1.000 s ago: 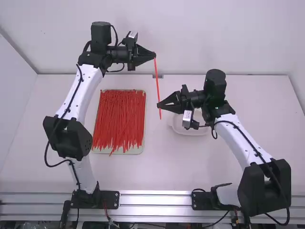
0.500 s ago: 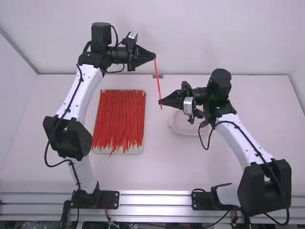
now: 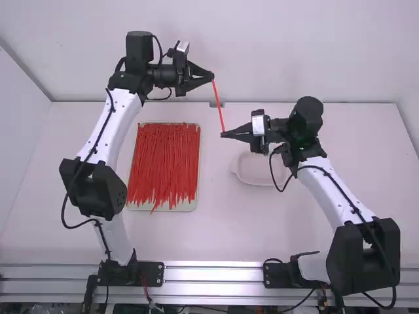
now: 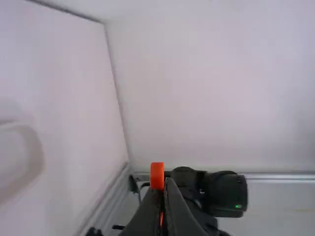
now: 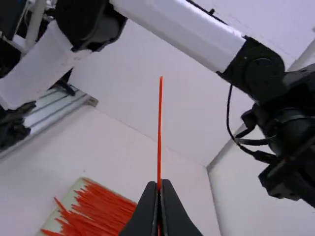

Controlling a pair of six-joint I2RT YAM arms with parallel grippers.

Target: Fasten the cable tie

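One red cable tie (image 3: 218, 104) is held in the air over the back of the table between both grippers. My left gripper (image 3: 209, 77) is shut on its upper end; the tie's head (image 4: 157, 175) pokes out above the fingertips of that gripper (image 4: 164, 183). My right gripper (image 3: 224, 135) is shut on the lower end, and the strap (image 5: 160, 132) runs straight away from its closed tips (image 5: 158, 185). The tie slants slightly from upper left to lower right in the high view.
A tray (image 3: 139, 128) heaped with several red cable ties (image 3: 163, 165) lies on the table's left half, and the pile (image 5: 93, 211) also appears below the held tie. A white dish (image 3: 258, 173) sits under the right arm. The back wall is close behind both grippers.
My right gripper, already shut on the tie's lower part a second ago, has risen and moved towards the back. The left gripper has kept its place.
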